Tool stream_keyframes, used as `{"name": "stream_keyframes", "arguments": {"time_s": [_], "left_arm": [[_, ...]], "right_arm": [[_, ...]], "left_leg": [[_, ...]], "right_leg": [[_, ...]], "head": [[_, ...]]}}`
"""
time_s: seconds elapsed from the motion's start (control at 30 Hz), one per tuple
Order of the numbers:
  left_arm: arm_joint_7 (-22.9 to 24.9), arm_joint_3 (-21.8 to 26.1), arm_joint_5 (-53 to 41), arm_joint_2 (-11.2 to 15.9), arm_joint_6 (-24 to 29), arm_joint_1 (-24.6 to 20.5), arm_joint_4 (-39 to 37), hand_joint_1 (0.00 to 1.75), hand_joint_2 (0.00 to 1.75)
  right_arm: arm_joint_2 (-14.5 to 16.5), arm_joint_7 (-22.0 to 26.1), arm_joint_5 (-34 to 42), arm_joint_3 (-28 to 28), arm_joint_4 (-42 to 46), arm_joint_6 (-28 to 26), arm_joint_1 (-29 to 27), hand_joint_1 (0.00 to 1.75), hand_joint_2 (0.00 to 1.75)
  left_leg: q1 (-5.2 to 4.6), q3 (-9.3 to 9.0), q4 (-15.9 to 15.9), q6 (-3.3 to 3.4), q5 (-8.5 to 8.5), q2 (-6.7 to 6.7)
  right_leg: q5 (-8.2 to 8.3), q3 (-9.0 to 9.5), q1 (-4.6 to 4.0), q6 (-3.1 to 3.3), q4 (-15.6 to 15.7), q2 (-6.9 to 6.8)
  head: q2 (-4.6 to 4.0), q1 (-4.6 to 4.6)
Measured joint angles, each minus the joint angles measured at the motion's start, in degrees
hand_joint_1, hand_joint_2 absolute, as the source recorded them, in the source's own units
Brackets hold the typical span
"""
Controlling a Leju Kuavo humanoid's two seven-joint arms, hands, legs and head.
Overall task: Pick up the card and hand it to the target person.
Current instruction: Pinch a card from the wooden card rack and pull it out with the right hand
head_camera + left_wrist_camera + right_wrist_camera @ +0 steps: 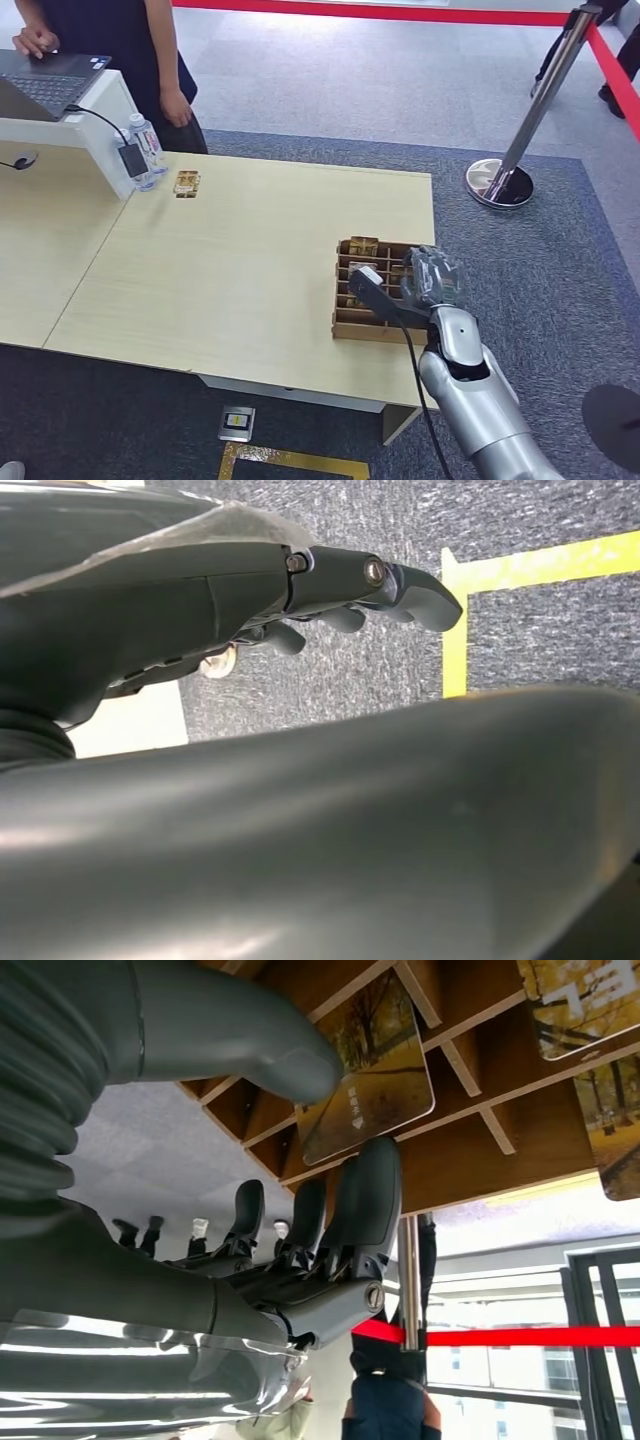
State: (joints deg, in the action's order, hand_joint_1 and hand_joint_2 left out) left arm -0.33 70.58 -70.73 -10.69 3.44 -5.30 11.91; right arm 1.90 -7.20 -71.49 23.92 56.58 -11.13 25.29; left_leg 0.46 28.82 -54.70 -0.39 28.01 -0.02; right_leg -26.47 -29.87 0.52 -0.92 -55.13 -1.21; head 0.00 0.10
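1. Pale wooden table (226, 270), filling the left and centre of the head view; one white raised desk unit (98, 120) at upper left carried one laptop (49, 80).
2. Two water bottles (147, 150) beside that unit, with one small gold-patterned card (186, 183) lying flat just right of them.
3. One person (128, 50) stood behind the table at upper left, one hand on the laptop.
4. One chrome stanchion (528, 130) with red belt (377, 12), upper right, on grey carpet.
5. One brown slotted card rack (373, 290) near the table's right edge, holding several cards upright; exact count could not be told.
6. Right hand (430, 278) sat over the rack's right part. In the right wrist view, its thumb (249, 1055) and fingers (370, 1200) closed on either side of one autumn-tree card (381, 1070) in its slot; whether the grip was firm could not be told.
7. Left hand (324, 590) hung over carpet and yellow floor tape (528, 565), fingers extended, holding nothing.
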Motion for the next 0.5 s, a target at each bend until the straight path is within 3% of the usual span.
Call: {"name": "stream_keyframes", "arguments": {"time_s": [0.5], "left_arm": [[0.0,0.0,0.0,0.0,0.1,0.0,0.0,0.00,0.00]], "right_arm": [[0.0,0.6,0.1,-0.4,-1.0,-0.2,0.4,0.86,1.75]], "left_leg": [[0.00,0.00,0.0,0.00,0.00,0.00]], "right_leg": [[0.00,0.00,0.00,0.00,0.0,0.00]], "head": [[0.00,0.01]]}}
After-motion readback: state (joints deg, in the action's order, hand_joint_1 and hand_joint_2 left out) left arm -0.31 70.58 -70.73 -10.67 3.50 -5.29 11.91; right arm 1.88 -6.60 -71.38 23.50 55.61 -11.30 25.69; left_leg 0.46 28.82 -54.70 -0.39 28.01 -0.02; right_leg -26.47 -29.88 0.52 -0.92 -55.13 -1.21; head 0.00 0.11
